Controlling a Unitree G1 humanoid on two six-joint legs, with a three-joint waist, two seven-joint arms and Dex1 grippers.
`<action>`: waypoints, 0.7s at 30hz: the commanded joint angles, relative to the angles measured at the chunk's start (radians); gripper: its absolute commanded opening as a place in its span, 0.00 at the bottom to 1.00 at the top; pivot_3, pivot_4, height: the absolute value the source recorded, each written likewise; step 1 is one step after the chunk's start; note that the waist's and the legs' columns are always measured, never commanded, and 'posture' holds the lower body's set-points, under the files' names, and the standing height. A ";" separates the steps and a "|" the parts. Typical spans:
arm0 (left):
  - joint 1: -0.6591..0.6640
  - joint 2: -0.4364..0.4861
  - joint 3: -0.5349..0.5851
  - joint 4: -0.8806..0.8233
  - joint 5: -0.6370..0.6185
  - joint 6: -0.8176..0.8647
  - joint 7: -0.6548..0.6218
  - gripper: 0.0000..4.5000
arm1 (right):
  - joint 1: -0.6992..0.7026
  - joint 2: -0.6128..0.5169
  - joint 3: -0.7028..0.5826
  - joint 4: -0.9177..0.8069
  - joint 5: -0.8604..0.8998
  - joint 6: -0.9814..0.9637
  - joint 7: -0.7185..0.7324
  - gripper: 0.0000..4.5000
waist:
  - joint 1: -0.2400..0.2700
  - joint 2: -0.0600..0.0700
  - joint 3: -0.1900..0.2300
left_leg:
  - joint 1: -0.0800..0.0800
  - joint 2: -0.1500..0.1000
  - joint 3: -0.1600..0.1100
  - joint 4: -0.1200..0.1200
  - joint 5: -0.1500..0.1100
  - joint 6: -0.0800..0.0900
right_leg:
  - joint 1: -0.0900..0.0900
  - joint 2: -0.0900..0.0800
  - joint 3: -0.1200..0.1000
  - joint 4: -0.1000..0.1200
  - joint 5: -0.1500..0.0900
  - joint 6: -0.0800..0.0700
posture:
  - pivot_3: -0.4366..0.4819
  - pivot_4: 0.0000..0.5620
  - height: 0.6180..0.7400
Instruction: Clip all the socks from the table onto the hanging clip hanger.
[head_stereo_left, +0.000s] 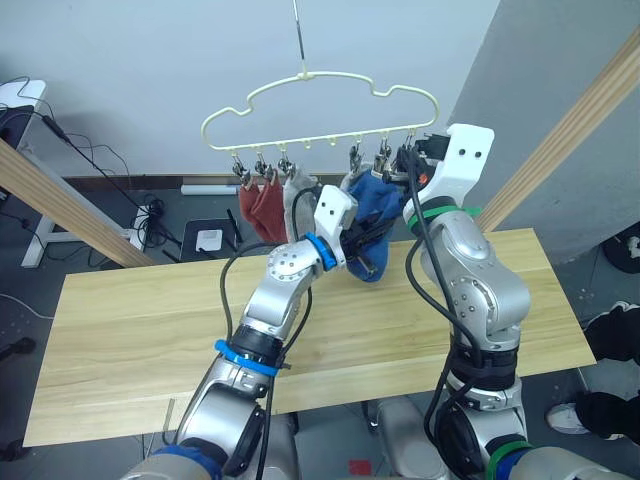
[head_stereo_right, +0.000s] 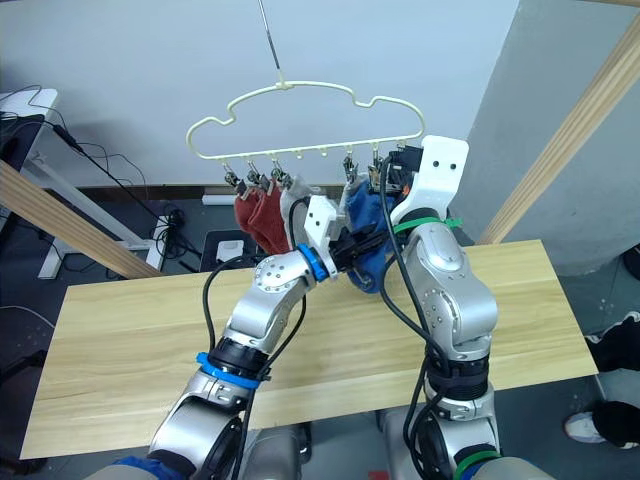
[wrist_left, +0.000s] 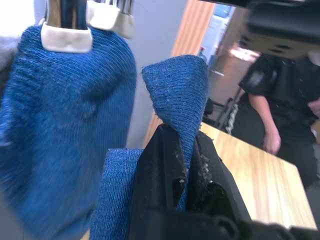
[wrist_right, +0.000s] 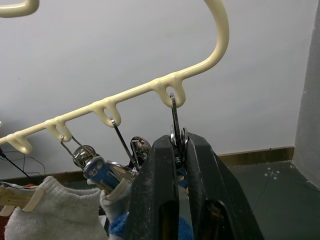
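Note:
The pale yellow clip hanger (head_stereo_left: 320, 108) hangs above the table's (head_stereo_left: 130, 320) far edge. Two rust red socks (head_stereo_left: 262, 207), two light grey socks (head_stereo_left: 298, 190) and a blue sock (head_stereo_left: 378, 197) hang from its clips. My left gripper (wrist_left: 185, 165) is shut on the edge of a second blue sock (wrist_left: 180, 95), held up just beside the hanging blue one (wrist_left: 65, 125). My right gripper (wrist_right: 177, 145) is raised at the hanger's right end, shut on the last metal clip (wrist_right: 175, 131) under the wire (wrist_right: 190, 75).
Slanted wooden poles stand at the left (head_stereo_left: 60, 200) and right (head_stereo_left: 570, 130) of the table. A person in dark clothes (wrist_left: 285, 95) sits off the table's right side. Cables and a power strip (head_stereo_left: 150, 215) lie on the floor behind.

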 joint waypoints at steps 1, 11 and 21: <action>-0.035 -0.034 0.018 0.019 -0.001 -0.030 0.040 0.00 | -0.021 -0.001 0.003 -0.062 -0.006 -0.009 -0.001 0.00 | 0.000 0.000 0.000 | 0.000 0.000 0.000 0.000 0.000 0.000 | 0.000 0.000 0.000 0.000 0.000 0.000 | 0.26 0.51 1.00; -0.062 -0.068 0.059 0.037 -0.031 -0.015 0.064 0.00 | -0.017 -0.008 0.006 -0.065 -0.011 -0.008 0.004 0.00 | 0.000 0.000 0.000 | 0.000 0.000 0.000 0.000 0.000 0.000 | 0.000 0.000 0.000 0.000 0.000 0.000 | 0.25 0.51 1.00; -0.090 -0.086 0.069 0.048 -0.033 -0.010 0.080 0.00 | -0.015 -0.009 0.008 -0.065 -0.008 -0.002 0.005 0.00 | 0.000 0.000 0.000 | 0.000 0.000 0.000 0.000 0.000 0.000 | 0.000 0.000 0.000 0.000 0.000 0.000 | 0.25 0.51 1.00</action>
